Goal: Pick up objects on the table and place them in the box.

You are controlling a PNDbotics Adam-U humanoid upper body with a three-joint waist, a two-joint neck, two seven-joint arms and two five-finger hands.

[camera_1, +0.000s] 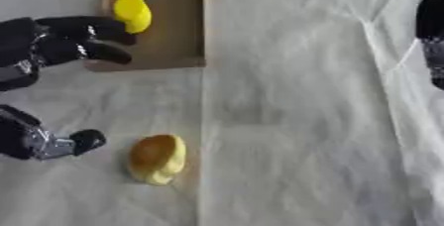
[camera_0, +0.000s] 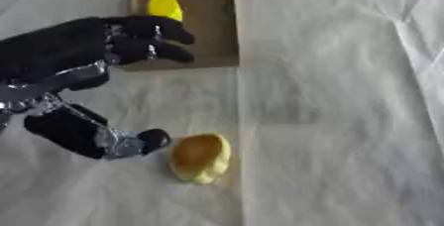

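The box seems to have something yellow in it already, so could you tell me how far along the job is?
One yellow object already lies inside the box. Nothing is in hand: the left hand is open, its fingers spread between the box and the tan-and-yellow, bread-like object, its thumb close beside that object. That object remains on the table. The right hand shows at the right edge, idle.

A white cloth (camera_0: 347,121) (creased throughout) covers the table.

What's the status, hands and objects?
Left hand open, holding nothing, thumb near the bread-like piece on the cloth. Yellow item in box. Right hand idle at edge. Nothing blocking.
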